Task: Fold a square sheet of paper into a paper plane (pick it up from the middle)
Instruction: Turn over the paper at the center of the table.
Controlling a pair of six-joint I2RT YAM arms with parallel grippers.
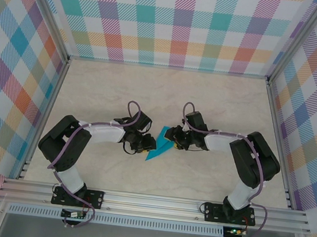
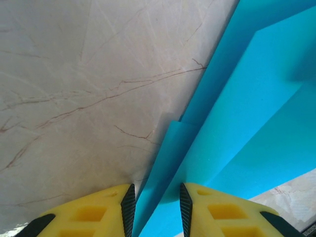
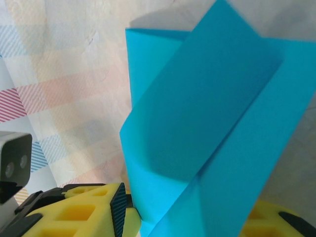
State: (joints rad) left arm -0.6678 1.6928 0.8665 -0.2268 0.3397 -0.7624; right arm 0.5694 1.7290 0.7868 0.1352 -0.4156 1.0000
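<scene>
Plaid walls ring a pale marble-look table; at its centre the left gripper stands part open by the folded teal sheet of paper at its 9 o'clock, the right gripper straddling it at 2 o'clock, grip impossible to tell

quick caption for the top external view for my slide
Left gripper and right gripper face each other over the pale table, a folded teal paper between them.
</scene>
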